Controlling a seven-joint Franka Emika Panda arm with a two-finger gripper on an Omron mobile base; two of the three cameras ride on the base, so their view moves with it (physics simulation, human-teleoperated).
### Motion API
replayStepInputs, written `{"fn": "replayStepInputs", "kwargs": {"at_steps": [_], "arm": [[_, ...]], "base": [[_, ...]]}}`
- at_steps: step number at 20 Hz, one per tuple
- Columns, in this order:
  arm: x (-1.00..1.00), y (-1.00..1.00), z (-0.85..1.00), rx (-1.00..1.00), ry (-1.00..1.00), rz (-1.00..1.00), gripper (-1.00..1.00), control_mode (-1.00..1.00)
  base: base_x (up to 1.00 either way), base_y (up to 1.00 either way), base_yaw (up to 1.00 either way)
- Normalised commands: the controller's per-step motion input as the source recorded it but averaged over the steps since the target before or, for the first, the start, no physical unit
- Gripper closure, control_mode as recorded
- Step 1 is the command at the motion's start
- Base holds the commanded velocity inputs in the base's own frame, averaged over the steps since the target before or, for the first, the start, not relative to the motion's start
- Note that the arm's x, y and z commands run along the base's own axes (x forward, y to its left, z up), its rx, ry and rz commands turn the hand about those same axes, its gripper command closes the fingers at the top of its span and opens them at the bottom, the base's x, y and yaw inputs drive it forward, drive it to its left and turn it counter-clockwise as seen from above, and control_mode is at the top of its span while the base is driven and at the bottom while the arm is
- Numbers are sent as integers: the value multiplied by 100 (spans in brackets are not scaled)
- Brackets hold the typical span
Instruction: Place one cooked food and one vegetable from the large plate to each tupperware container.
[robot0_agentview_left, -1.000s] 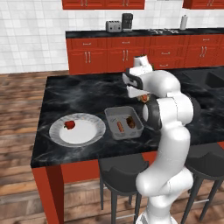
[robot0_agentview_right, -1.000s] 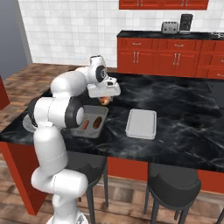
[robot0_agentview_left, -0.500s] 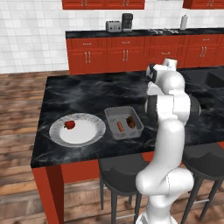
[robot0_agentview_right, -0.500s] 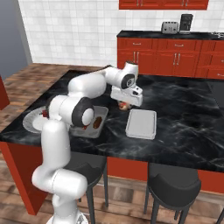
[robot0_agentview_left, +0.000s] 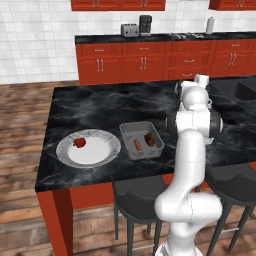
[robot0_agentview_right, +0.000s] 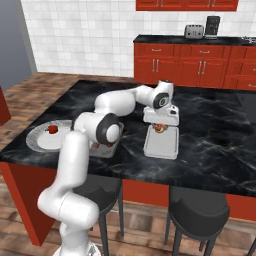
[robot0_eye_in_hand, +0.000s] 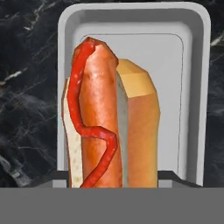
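Note:
My gripper is shut on the hot dog and holds it just above the far end of the right-hand tupperware tray. In the hand view the hot dog in its tan bun hangs upright over that tray's grey floor and rim, with nothing else in the tray. The other tray holds the thin sausage and the dark brown lump. On the large plate lies the small red vegetable. My arm hides the right-hand tray in the left base view.
Both trays and the plate sit along the near edge of the black marble island. Dark bar stools stand under that edge. A toaster and coffee maker sit on the far red-cabinet counter.
My arm has swung right from above the tray with the sausage to above the other tray, carrying the hot dog. The plate, trays and other food stayed put.

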Motion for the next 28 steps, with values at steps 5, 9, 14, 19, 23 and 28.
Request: {"fn": "replayStepInputs", "kwargs": {"at_steps": [5, 9, 14, 19, 23, 28], "arm": [[-9, -49, -26, 0, 0, 31, 100, -100], [-10, -32, -38, -1, 0, 13, 100, -100], [0, -5, -43, -1, 0, -5, 100, -100], [-1, 6, -24, 0, 0, -11, 100, -100], [0, 11, -2, 0, 0, -10, 100, -100], [0, 22, -18, -4, 0, -4, 100, -100]], "base": [[0, 0, 0], [0, 0, 0], [0, 0, 0], [0, 0, 0], [0, 0, 0], [0, 0, 0]]}}
